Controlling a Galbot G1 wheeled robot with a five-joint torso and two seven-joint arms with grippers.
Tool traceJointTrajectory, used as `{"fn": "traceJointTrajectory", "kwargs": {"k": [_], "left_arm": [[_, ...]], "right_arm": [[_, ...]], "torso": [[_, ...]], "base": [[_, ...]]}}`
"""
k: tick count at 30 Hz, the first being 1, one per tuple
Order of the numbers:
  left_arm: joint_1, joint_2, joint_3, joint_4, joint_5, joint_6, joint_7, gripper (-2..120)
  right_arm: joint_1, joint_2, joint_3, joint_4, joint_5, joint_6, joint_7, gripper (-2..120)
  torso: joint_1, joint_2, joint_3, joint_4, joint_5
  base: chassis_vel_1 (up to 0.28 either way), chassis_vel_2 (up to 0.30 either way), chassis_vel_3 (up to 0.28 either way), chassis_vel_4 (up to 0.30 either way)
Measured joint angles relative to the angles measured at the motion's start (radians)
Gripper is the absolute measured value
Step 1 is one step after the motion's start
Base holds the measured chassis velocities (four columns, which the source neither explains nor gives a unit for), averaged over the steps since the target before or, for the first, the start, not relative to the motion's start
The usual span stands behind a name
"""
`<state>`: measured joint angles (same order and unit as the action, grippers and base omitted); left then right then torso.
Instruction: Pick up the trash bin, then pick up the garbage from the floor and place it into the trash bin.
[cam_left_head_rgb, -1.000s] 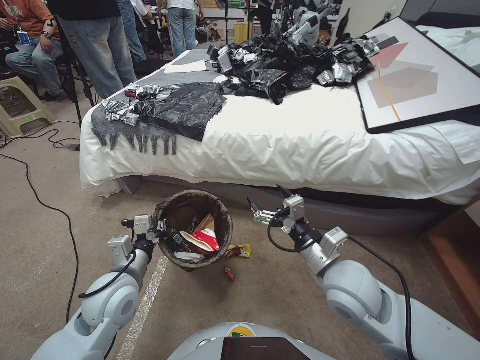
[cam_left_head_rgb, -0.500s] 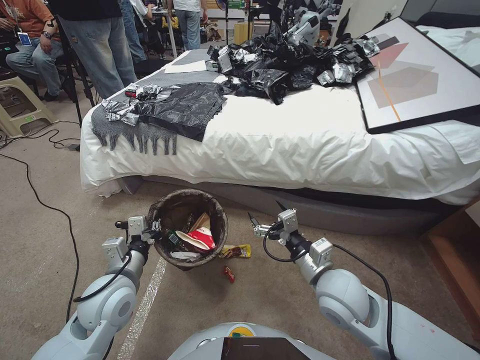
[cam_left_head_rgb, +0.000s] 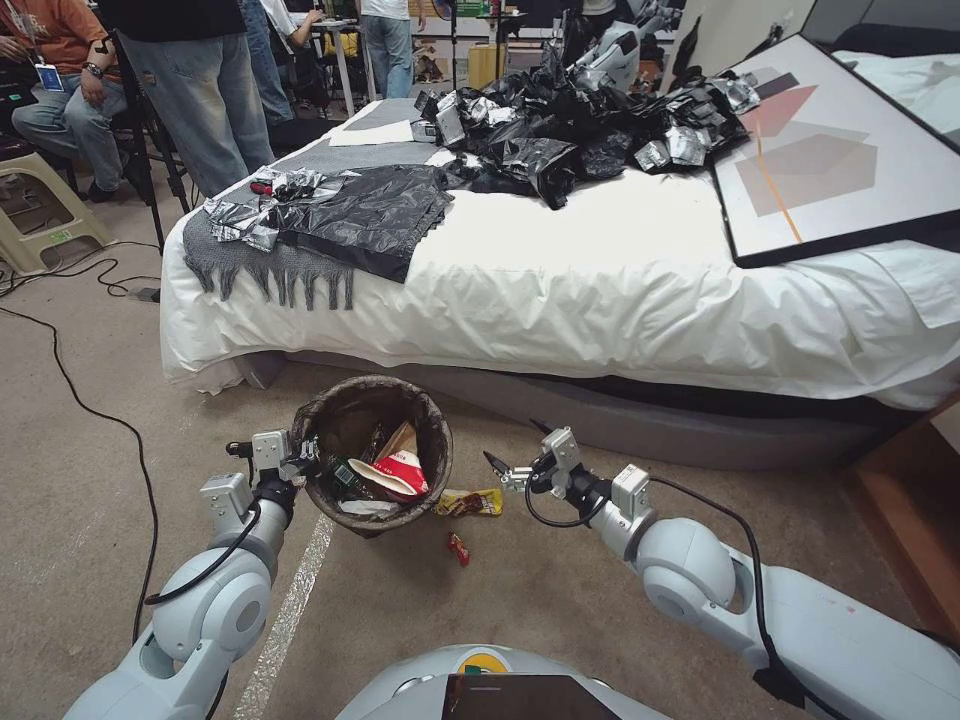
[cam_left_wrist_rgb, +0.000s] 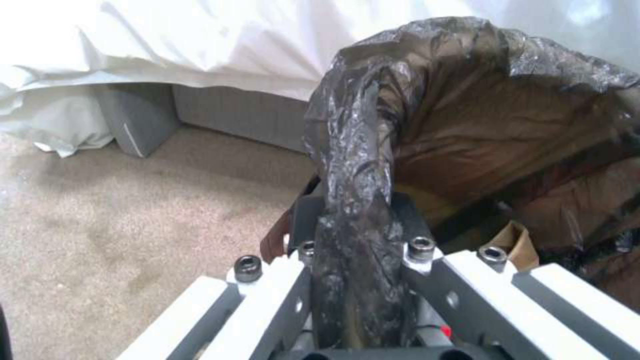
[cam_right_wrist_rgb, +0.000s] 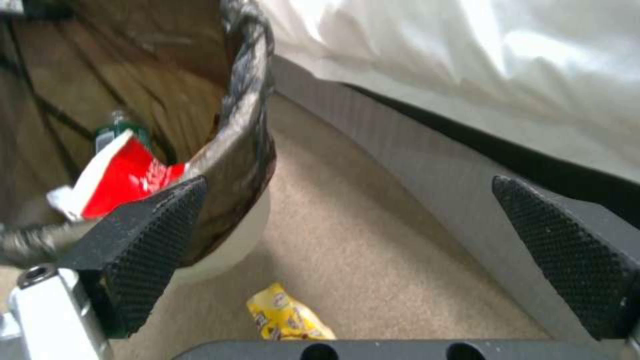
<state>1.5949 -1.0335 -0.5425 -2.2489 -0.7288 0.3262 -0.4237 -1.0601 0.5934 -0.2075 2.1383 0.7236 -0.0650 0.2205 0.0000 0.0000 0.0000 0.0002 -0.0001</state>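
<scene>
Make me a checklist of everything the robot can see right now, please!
Surface: beige carpet floor, with a strip of tape by the left arm.
Job's things: trash bin holding a red-and-white cup; yellow wrapper and red scrap lie on the carpet beside it.
Clutter: black bags and a framed picture on the bed.
Grippers: left claw shut on the bin's rim; right claw open, above the yellow wrapper.
Cables: black cable across the carpet.
Surroundings: people standing and sitting beyond the bed.
</scene>
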Motion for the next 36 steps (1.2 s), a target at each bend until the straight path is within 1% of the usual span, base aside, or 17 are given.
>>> {"fn": "traceJointTrajectory", "kwargs": {"k": [1, 2, 4, 5, 6, 8, 9, 12, 13, 16, 17, 21, 22, 25, 36], "left_arm": [[-0.001, 0.000, 0.000, 0.000, 0.000, 0.000, 0.000, 5], [-0.001, 0.000, 0.000, 0.000, 0.000, 0.000, 0.000, 5], [-0.001, 0.001, 0.001, 0.000, 0.000, 0.000, 0.000, 5], [-0.001, 0.001, 0.001, 0.000, 0.000, 0.000, 0.000, 5], [-0.001, 0.001, 0.002, 0.000, 0.000, 0.000, 0.001, 5], [-0.003, 0.001, 0.005, 0.001, 0.000, -0.001, 0.001, 5], [-0.003, 0.001, 0.005, 0.001, 0.000, -0.001, 0.001, 5], [-0.007, -0.001, 0.008, 0.001, 0.000, -0.001, 0.001, 5], [-0.007, -0.001, 0.008, 0.001, 0.000, -0.001, 0.001, 5], [-0.007, -0.002, 0.007, 0.001, -0.001, -0.001, 0.001, 5], [-0.007, -0.002, 0.007, 0.001, -0.001, -0.001, 0.001, 5], [-0.008, -0.004, 0.006, 0.001, -0.002, -0.001, 0.001, 5], [-0.008, -0.004, 0.006, 0.001, -0.002, -0.001, 0.001, 5], [-0.011, -0.007, 0.006, 0.001, -0.003, -0.001, 0.001, 5], [-0.019, -0.009, 0.005, 0.005, -0.006, 0.000, 0.001, 5]], "right_arm": [[0.022, -0.009, -0.025, -0.021, 0.021, 0.009, -0.018, 100], [0.022, -0.009, -0.025, -0.021, 0.021, 0.009, -0.018, 100], [0.066, -0.024, -0.088, -0.074, 0.026, 0.047, -0.059, 100], [0.066, -0.024, -0.088, -0.074, 0.026, 0.047, -0.059, 100], [0.078, -0.026, -0.109, -0.089, 0.022, 0.055, -0.068, 100], [0.120, -0.025, -0.180, -0.126, 0.013, 0.067, -0.092, 100], [0.120, -0.025, -0.180, -0.126, 0.013, 0.067, -0.092, 100], [0.182, -0.003, -0.268, -0.188, -0.002, 0.072, -0.102, 100], [0.182, -0.003, -0.268, -0.188, -0.002, 0.072, -0.102, 100], [0.236, 0.025, -0.334, -0.229, -0.003, 0.075, -0.102, 100], [0.236, 0.025, -0.334, -0.229, -0.003, 0.075, -0.102, 100], [0.297, 0.074, -0.404, -0.279, -0.003, 0.075, -0.102, 100], [0.297, 0.074, -0.404, -0.279, -0.003, 0.075, -0.102, 100], [0.330, 0.110, -0.450, -0.314, -0.005, 0.075, -0.100, 100], [0.341, 0.181, -0.510, -0.381, -0.020, 0.067, -0.087, 100]], "torso": [[0.000, 0.000, 0.000, 0.0000, 0.0001], [0.000, 0.000, 0.000, 0.0000, 0.0001], [0.000, 0.000, 0.000, -0.0002, 0.0001], [0.000, 0.000, 0.000, -0.0002, 0.0001], [0.000, 0.000, 0.000, -0.0003, 0.0003], [0.000, 0.000, 0.000, -0.0003, 0.0002], [0.000, 0.000, 0.000, -0.0003, 0.0002], [0.000, 0.000, 0.000, -0.0002, 0.0002], [0.000, 0.000, 0.000, -0.0002, 0.0002], [0.000, 0.000, 0.000, -0.0002, 0.0000], [0.000, 0.000, 0.000, -0.0002, 0.0000], [0.000, 0.000, 0.000, -0.0001, 0.0001], [0.000, 0.000, 0.000, -0.0001, 0.0001], [0.000, 0.000, 0.000, -0.0001, -0.0001], [0.000, 0.000, 0.000, -0.0002, 0.0000]], "base": [[0.000, 0.000, 0.000, 0.000], [0.000, 0.000, 0.000, 0.000], [0.000, 0.000, 0.000, 0.000], [0.000, 0.000, 0.000, 0.000], [0.000, 0.000, 0.000, 0.000], [0.000, 0.000, 0.000, 0.000], [0.000, 0.000, 0.000, 0.000], [0.000, 0.000, 0.000, 0.000], [0.000, 0.000, 0.000, 0.000], [0.000, 0.000, 0.000, 0.000], [0.000, 0.000, 0.000, 0.000], [0.000, 0.000, 0.000, 0.000], [0.000, 0.000, 0.000, 0.000], [0.000, 0.000, 0.000, 0.000], [0.000, 0.000, 0.000, 0.000]]}}
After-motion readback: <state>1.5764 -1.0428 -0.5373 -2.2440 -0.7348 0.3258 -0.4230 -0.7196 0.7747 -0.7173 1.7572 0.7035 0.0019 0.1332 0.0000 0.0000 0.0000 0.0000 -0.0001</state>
